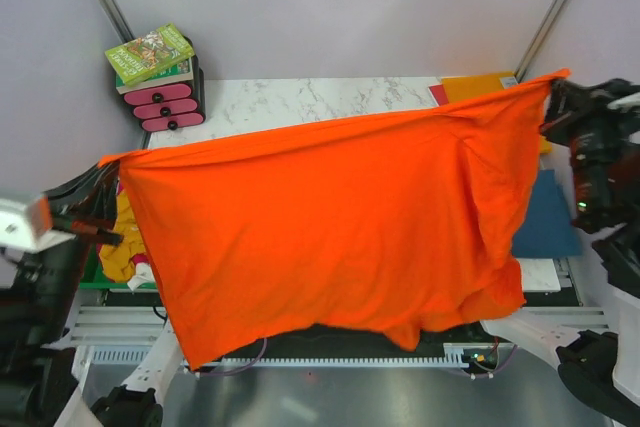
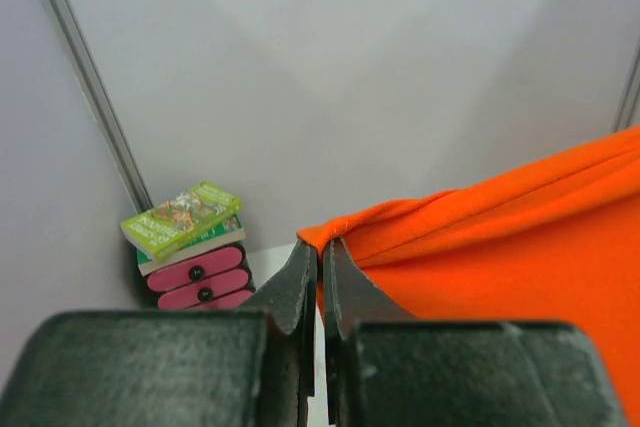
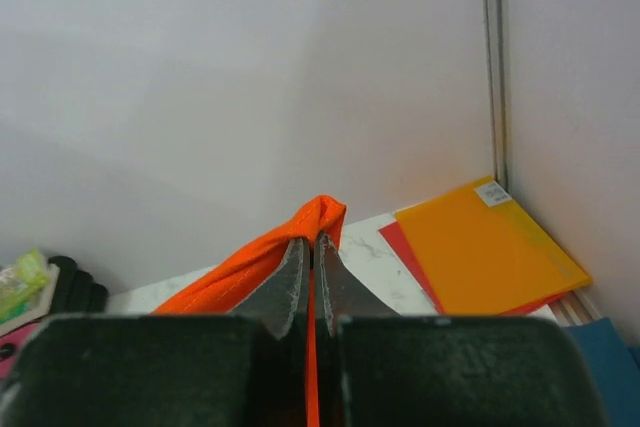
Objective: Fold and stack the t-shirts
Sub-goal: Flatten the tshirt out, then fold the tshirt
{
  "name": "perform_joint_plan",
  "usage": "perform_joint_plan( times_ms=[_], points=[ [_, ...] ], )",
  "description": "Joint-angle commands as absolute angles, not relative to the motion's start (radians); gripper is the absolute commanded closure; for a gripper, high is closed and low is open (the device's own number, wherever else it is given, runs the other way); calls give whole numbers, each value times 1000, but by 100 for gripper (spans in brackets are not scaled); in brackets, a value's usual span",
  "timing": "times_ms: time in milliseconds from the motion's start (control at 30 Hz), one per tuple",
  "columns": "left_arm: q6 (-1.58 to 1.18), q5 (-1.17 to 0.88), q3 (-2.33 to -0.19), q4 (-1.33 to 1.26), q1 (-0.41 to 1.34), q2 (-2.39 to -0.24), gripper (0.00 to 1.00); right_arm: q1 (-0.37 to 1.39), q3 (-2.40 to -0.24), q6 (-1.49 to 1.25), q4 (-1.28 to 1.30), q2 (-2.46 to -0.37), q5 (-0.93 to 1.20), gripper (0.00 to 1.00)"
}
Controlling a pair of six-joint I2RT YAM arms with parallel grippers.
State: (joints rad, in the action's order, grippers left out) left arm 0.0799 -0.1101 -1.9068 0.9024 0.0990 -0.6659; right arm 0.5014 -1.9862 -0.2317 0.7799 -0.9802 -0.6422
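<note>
The bright orange t-shirt (image 1: pixel 330 222) hangs spread wide in the air above the table, stretched between both grippers. My left gripper (image 1: pixel 108 165) is shut on its left corner; in the left wrist view the cloth (image 2: pixel 500 247) is pinched at the fingertips (image 2: pixel 320 247). My right gripper (image 1: pixel 556 82) is shut on the right corner; in the right wrist view the cloth bunches (image 3: pixel 300 232) over the fingertips (image 3: pixel 314 239). A teal-blue t-shirt (image 1: pixel 548 217) lies at the right, and a mustard-yellow one (image 1: pixel 122 247) with some magenta at the left, both partly hidden.
A pink drawer unit (image 1: pixel 168 105) with green books (image 1: pixel 150 53) on top stands at the back left. Flat orange and red folders (image 1: pixel 478 85) lie at the back right, also in the right wrist view (image 3: pixel 490 252). The marble table (image 1: pixel 300 102) shows behind the shirt.
</note>
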Motion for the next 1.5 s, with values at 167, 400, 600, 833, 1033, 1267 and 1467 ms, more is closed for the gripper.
perform_joint_plan(
  times_ms=[167, 400, 600, 833, 1033, 1267, 1467],
  points=[
    [175, -120, -1238, 582, 104, -793, 98, 468, -1404, -264, 444, -1066, -818, 100],
    [184, -124, -943, 207, 103, -1189, 98, 367, -1296, -347, 190, -1505, -739, 100],
    [190, -60, -1054, 66, 89, -1504, 98, 330, -1521, -327, 189, -1853, -730, 100],
    [138, -18, -1265, 54, 41, -1756, 98, 301, -1768, -278, 225, -2075, -713, 100],
    [126, -2, -1416, 80, 34, -1873, 98, 295, -2083, -244, 314, -2267, -700, 100],
    [110, 46, -1520, 98, 32, -1982, 98, 285, -2270, -262, 313, -2398, -618, 100],
    [95, 60, -1554, 103, 29, -2011, 98, 287, -2293, -276, 316, -2422, -581, 100]
  ],
)
